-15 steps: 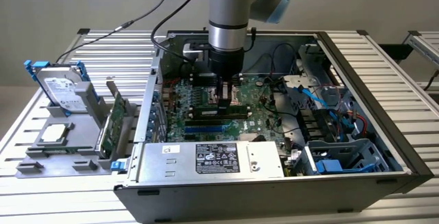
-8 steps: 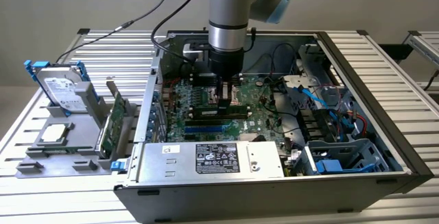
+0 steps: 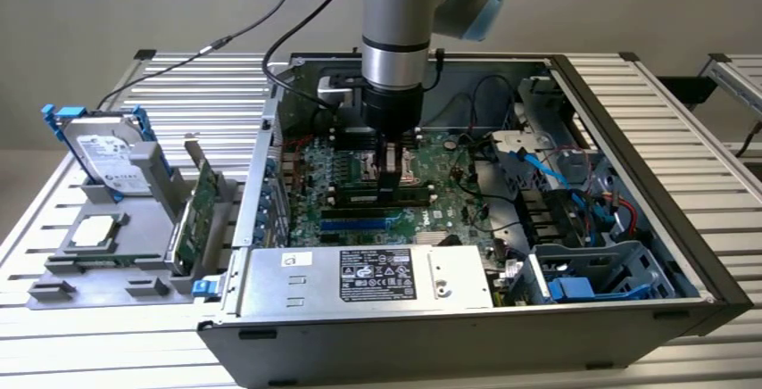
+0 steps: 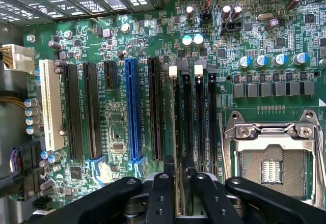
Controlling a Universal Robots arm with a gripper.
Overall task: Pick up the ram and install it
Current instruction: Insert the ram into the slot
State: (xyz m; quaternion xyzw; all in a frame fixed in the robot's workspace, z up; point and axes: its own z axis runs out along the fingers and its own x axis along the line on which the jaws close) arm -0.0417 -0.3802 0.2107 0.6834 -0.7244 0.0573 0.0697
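One ram [image 3: 353, 197] stick stands on edge among the black memory slots [image 4: 199, 117] of the motherboard [image 4: 112, 46], in the slot nearest the blue expansion slot [image 4: 132, 112], with the CPU socket [image 4: 272, 165] on the other side of the slots. How fully it is seated I cannot tell. The gripper [image 4: 179, 165] sits directly over it inside the open computer case [image 3: 666, 228], set narrow astride the middle of the stick's upper edge. Whether it is clamped on the board or just clear of it I cannot tell. By its look the ram is light, thin and stiff, so it should carry without sagging. It is also fragile: the chips on its faces and the contacts along its lower edge should not be squeezed hard or scraped. The sensible hold is across the two flat faces near mid-length and high on the board, which keeps it level. Well apart, outside the case on the exterior view's left, a hard drive [image 3: 105, 153] and a larger expansion card [image 3: 196, 215] sit in a grey holder [image 3: 71, 273].
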